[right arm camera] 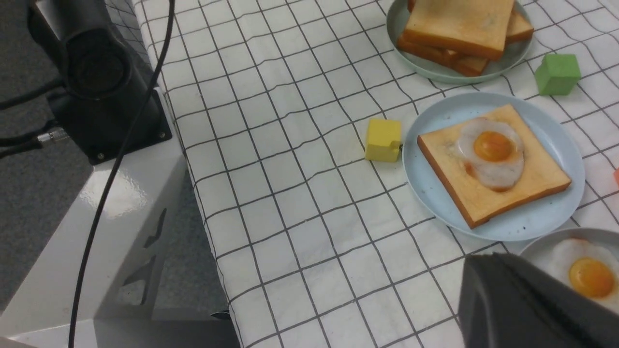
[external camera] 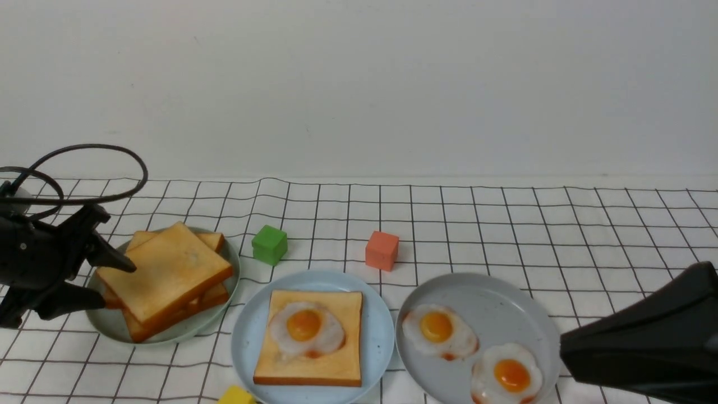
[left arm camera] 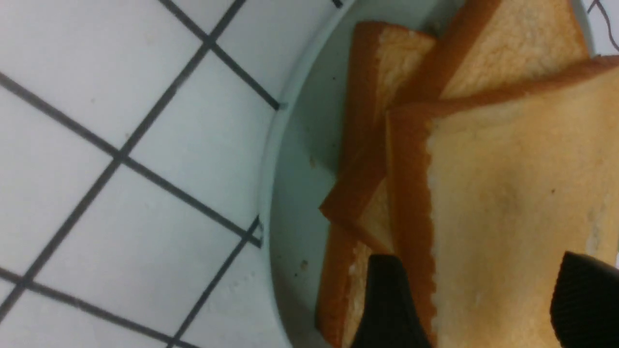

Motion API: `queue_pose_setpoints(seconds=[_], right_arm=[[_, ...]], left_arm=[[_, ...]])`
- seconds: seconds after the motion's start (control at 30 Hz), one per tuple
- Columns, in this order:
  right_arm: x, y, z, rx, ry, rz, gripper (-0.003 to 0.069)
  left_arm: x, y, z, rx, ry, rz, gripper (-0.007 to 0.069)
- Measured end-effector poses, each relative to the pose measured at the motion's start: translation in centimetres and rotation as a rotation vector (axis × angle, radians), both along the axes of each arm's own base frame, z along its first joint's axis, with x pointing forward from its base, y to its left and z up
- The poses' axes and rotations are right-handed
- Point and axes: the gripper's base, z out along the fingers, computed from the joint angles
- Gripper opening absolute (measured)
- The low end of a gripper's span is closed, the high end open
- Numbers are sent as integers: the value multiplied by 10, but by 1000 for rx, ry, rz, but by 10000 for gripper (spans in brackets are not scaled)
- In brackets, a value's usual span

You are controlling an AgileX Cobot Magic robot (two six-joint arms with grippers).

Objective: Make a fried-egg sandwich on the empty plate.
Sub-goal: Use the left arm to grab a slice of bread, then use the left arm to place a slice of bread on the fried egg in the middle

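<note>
A light blue plate (external camera: 247, 336) (right arm camera: 532, 222) holds one toast slice (external camera: 314, 362) (right arm camera: 483, 203) with a fried egg (external camera: 305, 328) (right arm camera: 493, 150) lying on top. A pile of plain toast slices (external camera: 168, 269) (left arm camera: 508, 193) sits on a pale green plate (external camera: 112, 328) (left arm camera: 300, 193). My left gripper (external camera: 115, 286) (left arm camera: 483, 299) is open at the pile's left edge, one finger over the top slice and the other beside its crust. My right gripper (external camera: 562, 348) (right arm camera: 488, 258) is shut and holds nothing, hovering by the near right rim of the grey plate.
The grey plate (external camera: 493, 297) carries two fried eggs (external camera: 439, 331) (external camera: 507, 375). A green cube (external camera: 270, 244) and an orange-red cube (external camera: 382, 250) stand behind the plates. A yellow cube (external camera: 235, 395) (right arm camera: 383, 139) lies near the front edge. The checked cloth is wrinkled.
</note>
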Motion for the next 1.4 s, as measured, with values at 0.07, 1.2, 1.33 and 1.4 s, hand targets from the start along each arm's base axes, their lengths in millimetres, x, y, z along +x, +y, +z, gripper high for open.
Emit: queue_pose_setpoints(seconds=[0.07, 1.2, 1.33, 1.4], right_arm=[[0, 0, 0, 1, -1, -1, -13], [-2, 0, 0, 9, 36, 0, 6], [-2, 1, 0, 12, 38, 0, 8], [-2, 1, 0, 12, 38, 0, 8]], left_arm=[[3, 1, -8, -6, 3, 0, 431], [-19, -18, 57, 80, -194, -273, 190], [-17, -32, 58, 104, -227, -371, 190], [-17, -32, 58, 122, -230, -374, 190]])
